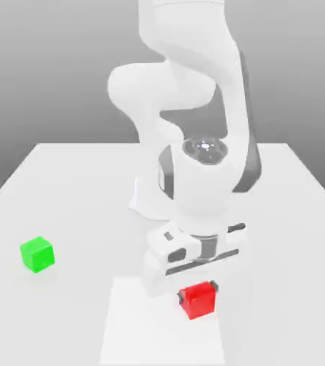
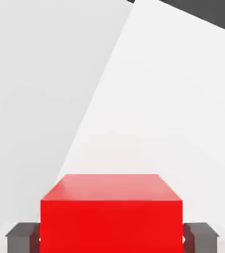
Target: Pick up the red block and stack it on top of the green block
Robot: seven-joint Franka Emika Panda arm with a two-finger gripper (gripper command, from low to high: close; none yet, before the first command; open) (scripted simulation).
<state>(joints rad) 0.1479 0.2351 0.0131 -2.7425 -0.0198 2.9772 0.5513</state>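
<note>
white table carries both cubes. gripper fingers clench the red block for lifting; green block sits well apart.

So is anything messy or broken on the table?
No, nothing stands out. The red block sits between the gripper jaws, one on each side. The green block sits apart on the table, toward the exterior view's left, unharmed.

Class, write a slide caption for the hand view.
Gripper fingers flank the red block above the white table.
</note>
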